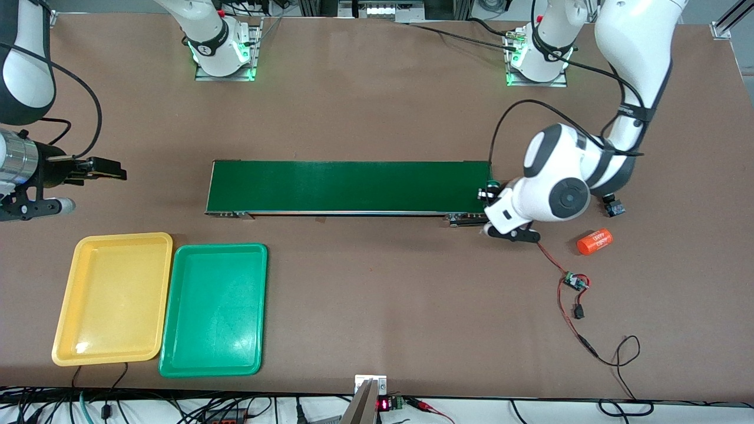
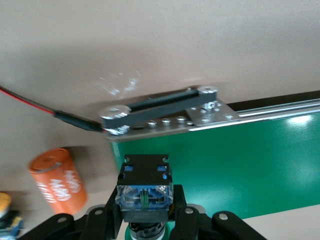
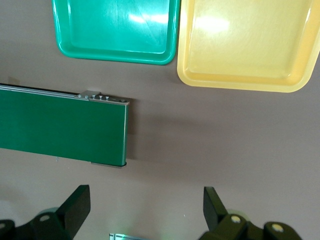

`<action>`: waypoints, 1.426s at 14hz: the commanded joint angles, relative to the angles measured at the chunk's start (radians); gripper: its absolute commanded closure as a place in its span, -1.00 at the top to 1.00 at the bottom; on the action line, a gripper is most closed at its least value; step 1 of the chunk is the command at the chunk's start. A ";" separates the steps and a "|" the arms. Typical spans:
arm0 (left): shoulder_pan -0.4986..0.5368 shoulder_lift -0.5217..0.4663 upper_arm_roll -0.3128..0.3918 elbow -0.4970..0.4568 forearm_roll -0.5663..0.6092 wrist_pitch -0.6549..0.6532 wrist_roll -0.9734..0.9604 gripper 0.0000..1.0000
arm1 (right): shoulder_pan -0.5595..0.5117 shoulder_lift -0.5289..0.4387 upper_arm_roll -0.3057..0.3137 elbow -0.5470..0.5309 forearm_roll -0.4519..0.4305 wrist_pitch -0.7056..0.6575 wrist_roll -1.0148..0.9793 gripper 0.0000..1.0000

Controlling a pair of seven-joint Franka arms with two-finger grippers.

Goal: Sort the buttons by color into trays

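My left gripper (image 1: pixel 490 193) is shut on a green-capped button (image 2: pixel 145 187) and holds it just over the conveyor belt's (image 1: pixel 347 187) end nearest the left arm. The dark block body sits between the fingers (image 2: pixel 179 205), and the green cap (image 2: pixel 145 232) points back toward the wrist. A second button (image 1: pixel 614 207), with a yellow cap (image 2: pixel 6 207), lies on the table beside the left arm's wrist. The yellow tray (image 1: pixel 112 297) and the green tray (image 1: pixel 215 309) lie side by side, nearer the front camera than the belt. Both show nothing inside. My right gripper (image 1: pixel 112 171) waits open over bare table.
An orange cylinder (image 1: pixel 595 241) with white print lies near the second button. A small circuit board (image 1: pixel 574 281) on red-black wires trails toward the table's front edge. The belt's metal end bracket (image 2: pixel 165 115) is just past the held button.
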State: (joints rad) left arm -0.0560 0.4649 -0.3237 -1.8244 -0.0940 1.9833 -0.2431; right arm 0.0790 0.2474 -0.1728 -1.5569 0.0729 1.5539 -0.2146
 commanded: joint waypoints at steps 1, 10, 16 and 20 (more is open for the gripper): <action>0.002 -0.054 -0.024 -0.081 -0.013 0.049 -0.086 -0.94 | -0.018 -0.077 0.001 -0.109 0.013 0.044 -0.022 1.00; -0.010 -0.061 -0.047 -0.153 -0.006 0.101 -0.179 0.30 | -0.022 -0.312 0.003 -0.529 0.013 0.320 -0.022 1.00; 0.014 -0.088 -0.035 0.049 0.046 -0.142 -0.171 1.00 | -0.015 -0.364 0.009 -0.615 0.012 0.373 -0.005 1.00; 0.114 -0.083 -0.035 0.112 0.079 -0.207 -0.163 1.00 | 0.005 -0.364 0.010 -0.615 0.012 0.370 0.003 1.00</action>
State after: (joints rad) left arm 0.0115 0.3734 -0.3542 -1.7294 -0.0339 1.8011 -0.4090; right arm 0.0703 -0.0900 -0.1675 -2.1481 0.0736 1.9110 -0.2182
